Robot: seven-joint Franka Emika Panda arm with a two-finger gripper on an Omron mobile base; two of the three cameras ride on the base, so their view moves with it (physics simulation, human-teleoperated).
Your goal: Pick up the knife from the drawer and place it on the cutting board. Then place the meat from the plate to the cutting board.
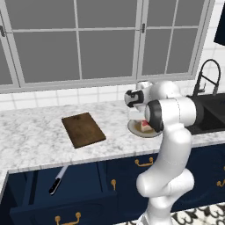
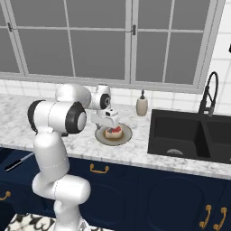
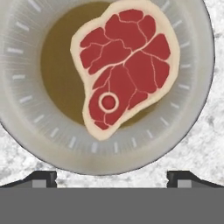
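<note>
Counter, clearance: marble around cutting board (image 1: 83,129) bare on all sides. Plate (image 2: 125,135) lies under the gripper (image 2: 111,127), fingers spread wide; meat (image 3: 127,65) uncovered from above. Soap bottle (image 2: 142,105) stands behind, sink (image 2: 191,135) just beside.

Flat, even rendered light, soft faint shadows, no glare; all views slightly soft and pixelated.

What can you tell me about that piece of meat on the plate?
The meat is a flat raw steak, dark red with pale fat lines, a cream rim of fat and a small round bone ring near its narrow end. It lies on the brownish centre of the round grey plate, on the marble counter. The open tool hangs right above it, apart from it.
</note>
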